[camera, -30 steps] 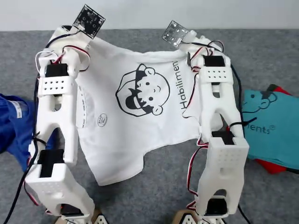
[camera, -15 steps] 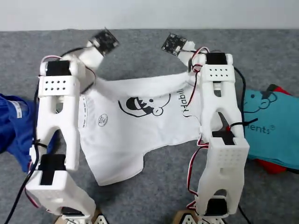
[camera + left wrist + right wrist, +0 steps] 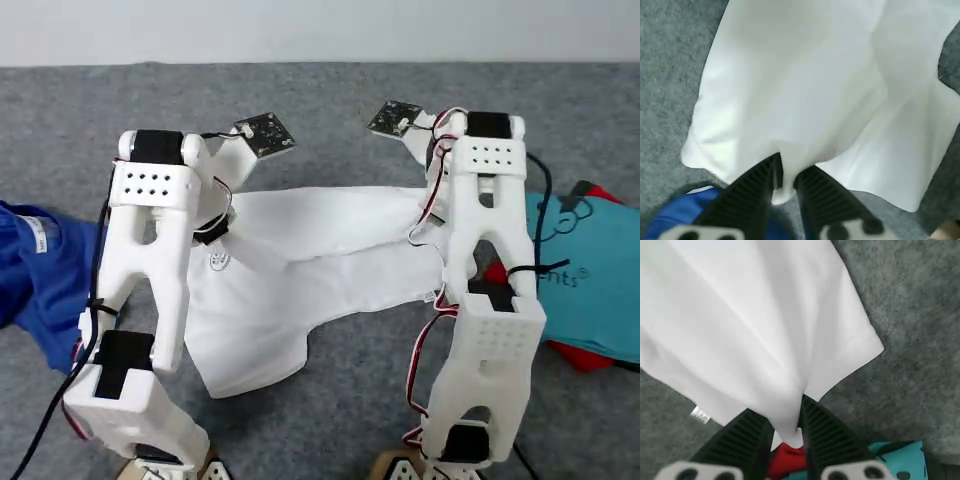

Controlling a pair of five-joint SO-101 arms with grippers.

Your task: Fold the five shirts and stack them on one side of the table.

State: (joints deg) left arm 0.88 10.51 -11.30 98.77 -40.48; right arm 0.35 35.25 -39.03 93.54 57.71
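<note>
A white shirt [image 3: 320,260] lies in the middle of the grey table, its far half folded over toward the near side so the printed face is hidden. My left gripper [image 3: 788,170] is shut on the shirt's white cloth [image 3: 805,85] at its left end, and in the high view it sits at the fold's left end [image 3: 220,218]. My right gripper [image 3: 785,412] is shut on the same shirt [image 3: 750,315] at the right end of the fold, by the arm's wrist [image 3: 432,212]. One sleeve and the hem hang out toward the near side.
A blue shirt [image 3: 40,270] lies crumpled at the left edge, also under the left gripper [image 3: 685,220]. A teal shirt [image 3: 580,280] lies over a red one [image 3: 590,355] at the right. Bare grey table [image 3: 350,400] lies in front between the arm bases.
Both grippers have pulled the shirt's far edge toward the near side, folding the top half over. The printed face, visible before, is now covered.
</note>
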